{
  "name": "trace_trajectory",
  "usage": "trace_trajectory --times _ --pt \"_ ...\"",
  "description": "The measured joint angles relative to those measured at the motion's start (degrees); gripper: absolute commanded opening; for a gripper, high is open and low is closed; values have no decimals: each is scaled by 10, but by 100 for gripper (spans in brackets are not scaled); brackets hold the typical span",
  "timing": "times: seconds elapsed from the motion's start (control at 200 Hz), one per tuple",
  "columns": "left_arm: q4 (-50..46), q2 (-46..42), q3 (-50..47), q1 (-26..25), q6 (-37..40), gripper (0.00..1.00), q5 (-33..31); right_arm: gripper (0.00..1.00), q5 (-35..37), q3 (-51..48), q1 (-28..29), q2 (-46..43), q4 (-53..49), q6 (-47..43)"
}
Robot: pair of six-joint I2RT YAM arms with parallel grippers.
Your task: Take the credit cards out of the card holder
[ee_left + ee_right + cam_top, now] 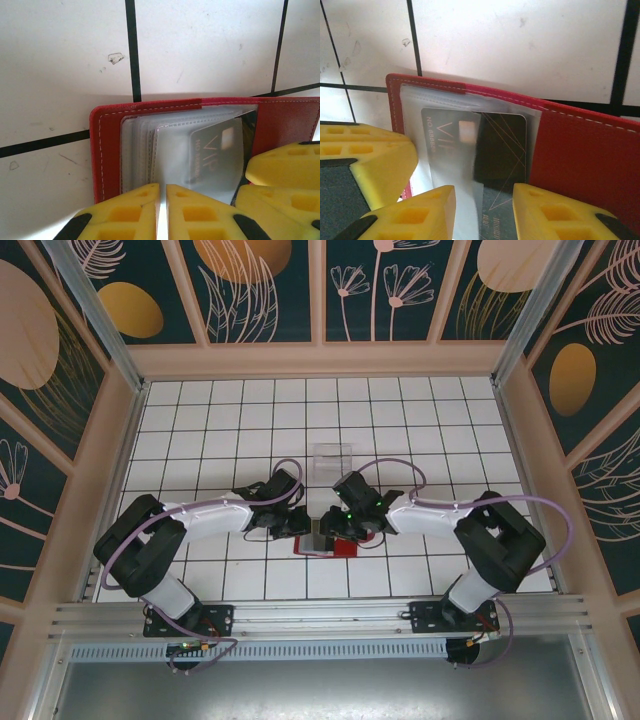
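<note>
White tiled counter (420, 420), black grid lines. The left arm (200, 515) and right arm (440, 512) both reach in to meet at the middle, near the front edge. The clear tray (332, 458) sits just behind that spot, apart from the arms. The top view is too small for us to tell if anything lies in it.

The red card holder (343, 548) lies open and flat on the counter under both wrists, with its frosted sleeves (165, 145) fanned up.

The left gripper (161, 210) is pressed together at the near edge of the sleeves. It is probably pinning or pinching a sleeve edge, but we can't confirm what it has.

The right gripper (484, 192) is spread, its fingers either side of the VIP card's dark part (502, 145). We see no firm contact on either side.

Credit cards: we count one. The VIP card (450, 140) sits partly behind a frosted sleeve. Its dark part, with thin gold lines, looks bare of the sleeve.

Progress: we judge it early. The holder is open and held down, but no card lies free on the counter. The card is left to extract.
</note>
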Motion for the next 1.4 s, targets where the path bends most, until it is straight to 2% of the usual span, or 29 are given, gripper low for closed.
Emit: trace_trajectory --times 0.375,1.056,1.191,1.246,1.321,1.396 --pt "-9 2 4 0 0 13 -9 31 -3 -9 -13 -28 4 -2" --pt "-19 6 11 0 1 13 -18 25 -46 -55 -20 0 80 -2" --pt "-19 6 11 0 1 13 -18 21 -52 -61 -21 1 97 0" --pt "-19 6 11 0 0 13 -18 22 -54 -63 -22 1 102 2" --pt "-19 6 11 0 0 13 -18 29 -59 -66 -24 1 107 4" --pt "-19 7 12 0 0 13 -18 29 -63 -69 -24 2 115 3"
